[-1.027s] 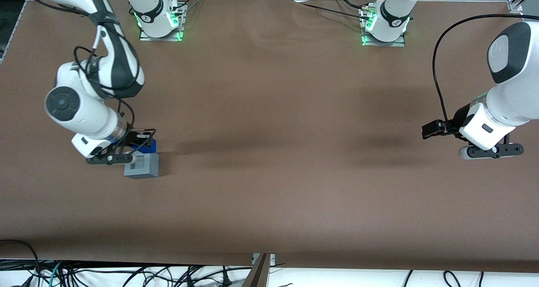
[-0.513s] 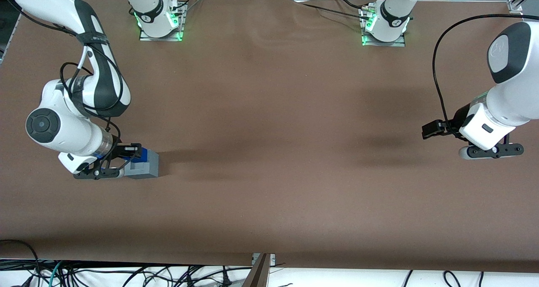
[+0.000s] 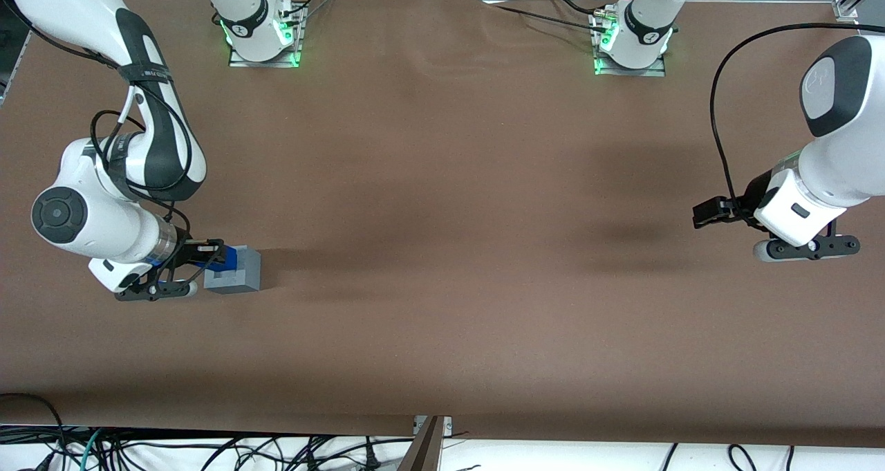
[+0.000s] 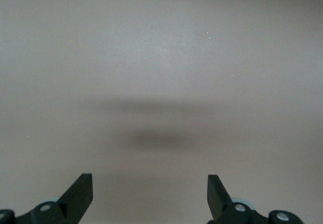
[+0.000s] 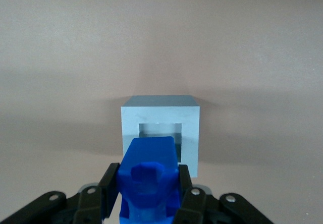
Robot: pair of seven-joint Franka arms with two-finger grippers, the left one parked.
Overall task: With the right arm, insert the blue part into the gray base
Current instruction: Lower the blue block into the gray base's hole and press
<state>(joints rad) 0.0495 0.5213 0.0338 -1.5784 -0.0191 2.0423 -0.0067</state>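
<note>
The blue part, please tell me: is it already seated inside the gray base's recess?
No, the gripper holds the blue part between its fingers just short of the gray base, whose square recess shows open.

You have even, fairly bright overhead light on the bench (image 3: 442, 284), with soft wide shadows stretching sideways from each arm. Green lamps glow at the arm mounts. Both wrist views look paler and hazier; the blue part (image 5: 150, 178) sits slightly soft up close.
</note>
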